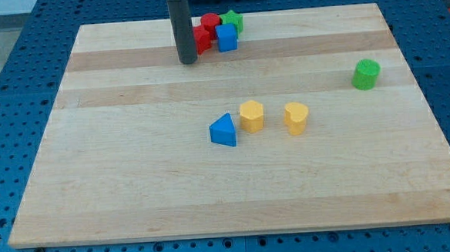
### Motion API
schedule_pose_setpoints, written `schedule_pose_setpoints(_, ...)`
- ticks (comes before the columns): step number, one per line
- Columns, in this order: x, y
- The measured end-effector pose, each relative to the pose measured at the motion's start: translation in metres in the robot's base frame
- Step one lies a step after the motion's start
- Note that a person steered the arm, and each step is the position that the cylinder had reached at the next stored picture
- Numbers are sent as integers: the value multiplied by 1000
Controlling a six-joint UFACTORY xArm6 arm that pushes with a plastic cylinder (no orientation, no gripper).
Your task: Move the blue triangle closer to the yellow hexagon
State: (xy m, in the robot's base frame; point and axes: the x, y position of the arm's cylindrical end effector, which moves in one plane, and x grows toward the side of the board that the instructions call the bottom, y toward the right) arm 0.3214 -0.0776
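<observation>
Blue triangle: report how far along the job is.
Done, by the look of it: the blue triangle sits right beside the yellow hexagon, nearly touching its left side. In hand: nothing; my tip rests near the view's top, left of the red block and away from both. Left: at most a slight closing nudge.

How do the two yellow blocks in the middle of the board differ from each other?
The yellow hexagon stands almost against the blue triangle; the other yellow block stands apart at the view's right. The hexagon shows flat sides; the other looks partly rounded, its shape unclear. Both are similar in size and far from my tip.
</observation>
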Motion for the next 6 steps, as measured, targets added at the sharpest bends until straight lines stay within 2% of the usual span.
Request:
schedule_pose_setpoints(4, 157, 0)
schedule_pose_setpoints(5, 183, 20)
schedule_pose_setpoints(6, 183, 55)
